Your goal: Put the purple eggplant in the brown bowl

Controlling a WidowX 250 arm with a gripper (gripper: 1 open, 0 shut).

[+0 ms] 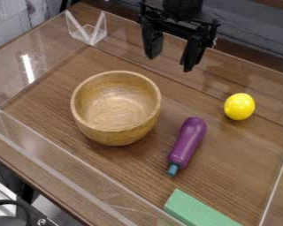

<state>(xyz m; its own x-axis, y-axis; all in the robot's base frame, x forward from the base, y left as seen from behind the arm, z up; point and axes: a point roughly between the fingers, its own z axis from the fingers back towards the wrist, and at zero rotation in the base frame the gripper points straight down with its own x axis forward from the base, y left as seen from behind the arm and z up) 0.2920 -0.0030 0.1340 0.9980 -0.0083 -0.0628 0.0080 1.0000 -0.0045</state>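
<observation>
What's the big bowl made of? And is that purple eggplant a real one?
The brown bowl looks like wood: light brown, matte, with grain lines showing inside. The purple eggplant seems to be a plastic toy, not real: its skin is very smooth and shiny, and its stem cap is blue-teal.

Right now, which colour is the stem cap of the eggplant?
Blue-teal, on the purple eggplant; its stem cap shows in the camera view.

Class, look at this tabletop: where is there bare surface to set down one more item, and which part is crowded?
Bare wood lies left of the brown bowl toward the clear wall, and in the front-left corner below it. The back strip under the open pincer is free too. It is crowded on the right: the purple eggplant, yellow lemon and green block sit close.
</observation>
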